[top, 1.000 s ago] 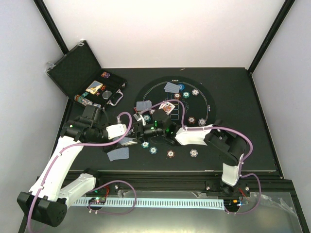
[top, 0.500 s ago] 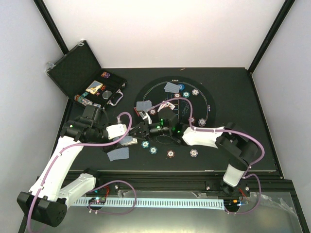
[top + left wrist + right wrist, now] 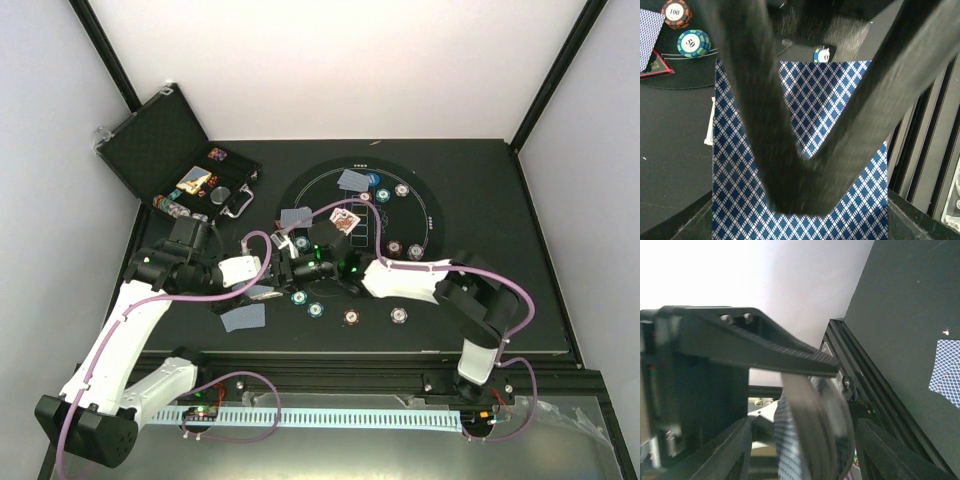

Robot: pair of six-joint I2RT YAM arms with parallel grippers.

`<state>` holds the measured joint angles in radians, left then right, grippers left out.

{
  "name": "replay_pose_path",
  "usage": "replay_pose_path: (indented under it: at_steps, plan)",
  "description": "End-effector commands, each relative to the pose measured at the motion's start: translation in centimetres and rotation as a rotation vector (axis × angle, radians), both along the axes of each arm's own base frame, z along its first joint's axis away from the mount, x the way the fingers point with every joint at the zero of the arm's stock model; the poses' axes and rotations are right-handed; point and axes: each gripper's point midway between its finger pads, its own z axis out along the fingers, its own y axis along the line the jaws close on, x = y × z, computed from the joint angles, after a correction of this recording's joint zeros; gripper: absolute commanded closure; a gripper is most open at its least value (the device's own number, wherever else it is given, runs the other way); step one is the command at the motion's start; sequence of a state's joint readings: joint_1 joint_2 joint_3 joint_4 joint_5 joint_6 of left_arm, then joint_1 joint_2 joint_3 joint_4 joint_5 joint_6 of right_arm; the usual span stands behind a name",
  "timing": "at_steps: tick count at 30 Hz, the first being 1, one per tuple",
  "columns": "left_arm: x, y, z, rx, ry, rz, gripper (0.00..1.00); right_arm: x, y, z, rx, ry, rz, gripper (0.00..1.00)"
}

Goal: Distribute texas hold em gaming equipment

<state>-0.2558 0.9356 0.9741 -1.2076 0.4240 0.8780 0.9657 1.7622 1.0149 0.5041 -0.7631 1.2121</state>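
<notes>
Cards (image 3: 840,100) sit pinched in left claw (image 3: 800,192).

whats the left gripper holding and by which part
The left gripper has its jaws closed on a blue-patterned playing card, one at each side edge. The exact contact is hidden.

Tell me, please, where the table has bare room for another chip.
Free: the black table right of the round black printed mat, up to the far right corner, and the far strip behind the mat. Crowded: the mat's near-left rim, where left gripper, right gripper, round poker chips and grey-blue-backed cards bunch.
</notes>
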Motion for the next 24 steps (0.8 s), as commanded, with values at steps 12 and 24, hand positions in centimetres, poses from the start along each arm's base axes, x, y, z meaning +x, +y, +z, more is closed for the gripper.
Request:
replay_pose_path:
  at_steps: [12,24]
  plan:
    - [0.0,-0.8,2.2,-0.057,-0.04,-0.024,0.98,1.2,0.8,-3.3,-0.058,0.042,-0.01,0.42]
    - [0.1,-0.8,2.0,-0.056,-0.043,-0.027,0.98,2.4,-3.4,-4.7,-0.126,0.038,-0.079,0.54]
